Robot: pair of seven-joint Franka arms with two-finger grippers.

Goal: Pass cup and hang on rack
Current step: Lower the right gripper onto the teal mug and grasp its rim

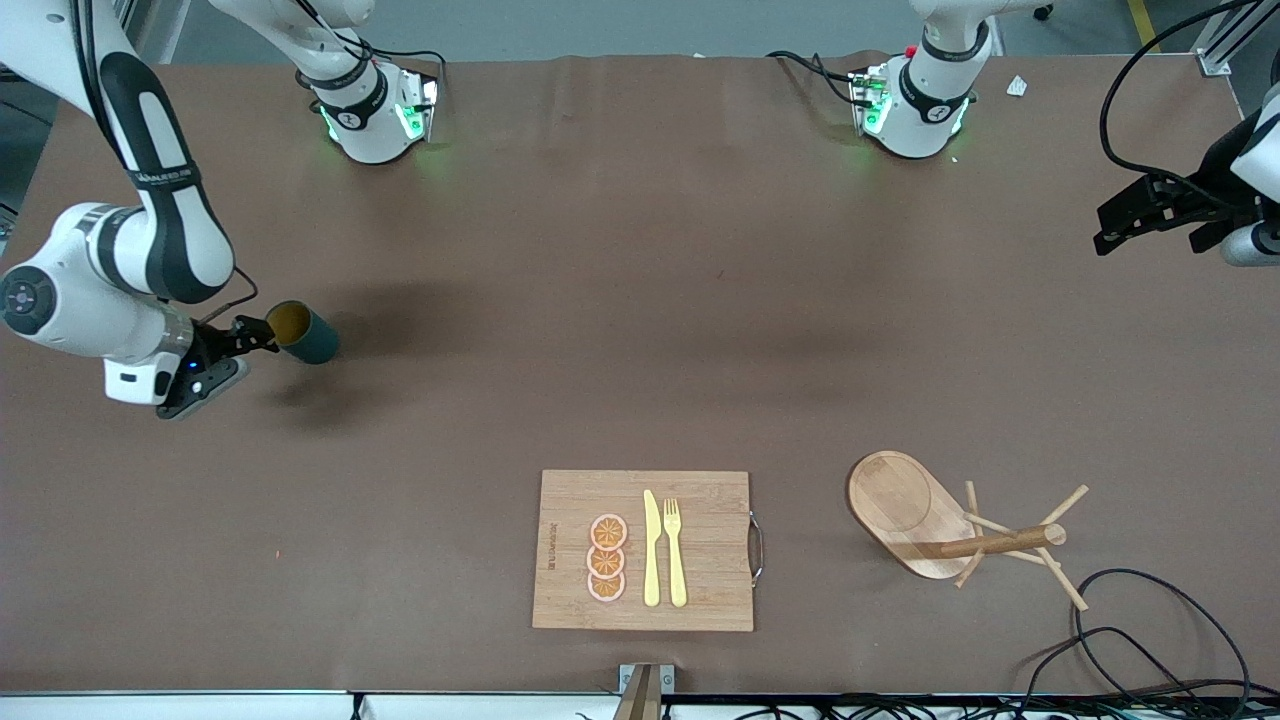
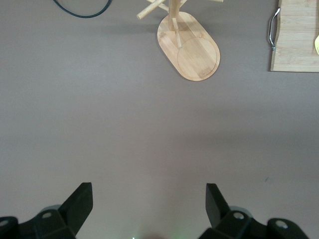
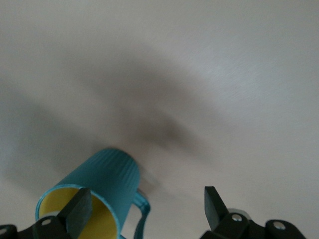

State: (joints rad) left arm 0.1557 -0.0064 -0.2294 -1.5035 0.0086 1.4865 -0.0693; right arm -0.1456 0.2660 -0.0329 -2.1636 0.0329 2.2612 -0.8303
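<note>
The dark teal ribbed cup stands upright on the table toward the right arm's end, its yellowish mouth facing up near my right gripper. That gripper is open and low at the mouth. In the right wrist view one finger overlaps the cup at its rim, with the wall and loop handle between the fingers and nothing clamped. The wooden rack stands near the front camera toward the left arm's end. My left gripper hangs open and empty over bare table; its wrist view shows the rack ahead of the gripper.
A bamboo cutting board with orange slices, a yellow knife and a fork lies at the table's front middle. Black cables loop near the rack. Both arm bases stand along the table's edge farthest from the front camera.
</note>
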